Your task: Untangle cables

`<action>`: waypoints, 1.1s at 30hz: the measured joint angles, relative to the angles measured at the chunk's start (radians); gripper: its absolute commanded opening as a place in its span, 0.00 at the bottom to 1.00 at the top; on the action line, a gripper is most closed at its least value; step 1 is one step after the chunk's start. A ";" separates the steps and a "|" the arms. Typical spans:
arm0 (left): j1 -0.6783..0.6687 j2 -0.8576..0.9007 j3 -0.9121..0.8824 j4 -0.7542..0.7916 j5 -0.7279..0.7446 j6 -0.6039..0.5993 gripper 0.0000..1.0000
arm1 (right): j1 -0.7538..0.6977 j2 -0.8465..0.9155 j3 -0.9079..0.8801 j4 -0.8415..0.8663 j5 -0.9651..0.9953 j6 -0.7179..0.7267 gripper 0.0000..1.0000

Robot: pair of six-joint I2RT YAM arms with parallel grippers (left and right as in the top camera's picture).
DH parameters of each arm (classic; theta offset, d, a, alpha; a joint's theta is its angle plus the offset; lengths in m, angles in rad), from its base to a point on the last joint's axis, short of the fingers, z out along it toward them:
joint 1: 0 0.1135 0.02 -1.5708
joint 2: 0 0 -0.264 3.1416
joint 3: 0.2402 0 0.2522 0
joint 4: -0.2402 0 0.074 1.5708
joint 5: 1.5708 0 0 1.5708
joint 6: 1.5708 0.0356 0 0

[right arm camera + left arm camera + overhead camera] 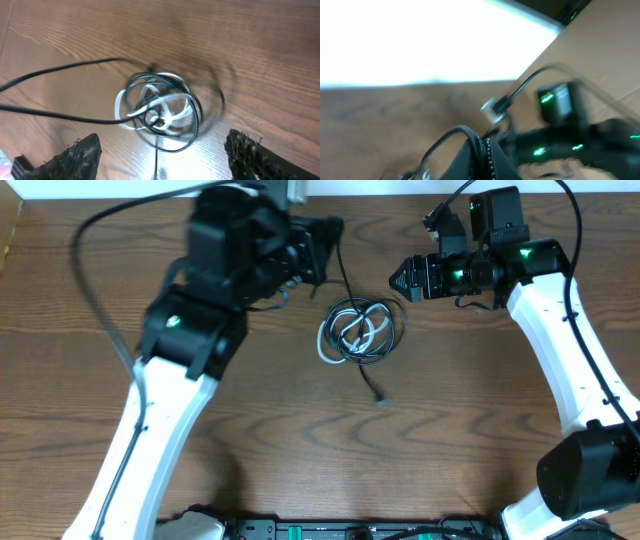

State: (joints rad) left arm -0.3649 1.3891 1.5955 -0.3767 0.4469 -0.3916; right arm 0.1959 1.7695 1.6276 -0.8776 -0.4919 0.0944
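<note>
The black cable (346,280) and the white cable (324,346) lie in a small tangled coil on the wooden table (300,440), right of centre. One black strand rises from the coil to my left gripper (322,252), which is shut on it; the wrist view shows the black cable (440,142) pinched between the closed fingers (482,152). A loose black tail ends at a plug (380,398). My right gripper (400,280) is open and empty, just up and right of the coil. Its wrist view shows the black loops (197,117) and white loops (120,107) above its spread fingers (167,160).
Thick black arm cables (95,290) hang over the left of the table. The right arm (560,105) with green lights shows blurred in the left wrist view. A pale wall or board (420,40) borders the table's far edge.
</note>
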 measured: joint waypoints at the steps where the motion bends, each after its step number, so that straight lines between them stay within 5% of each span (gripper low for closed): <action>1: 0.001 -0.015 0.000 0.018 0.000 -0.003 0.07 | 0.000 0.006 0.000 0.000 0.002 0.000 0.77; 10: 0.000 -0.060 0.000 0.130 0.000 -0.060 0.08 | 0.037 0.106 0.000 0.029 0.011 0.010 0.76; 18: 0.000 -0.107 -0.002 0.382 -0.009 -0.086 0.07 | 0.053 0.168 0.000 0.049 0.003 0.030 0.77; 33: 0.000 -0.183 -0.002 0.470 -0.249 -0.136 0.07 | 0.099 0.266 -0.001 0.089 -0.061 0.029 0.77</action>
State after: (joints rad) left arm -0.3645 1.2064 1.5940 0.0937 0.1978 -0.5278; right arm 0.2947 2.0350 1.6268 -0.7891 -0.5533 0.1238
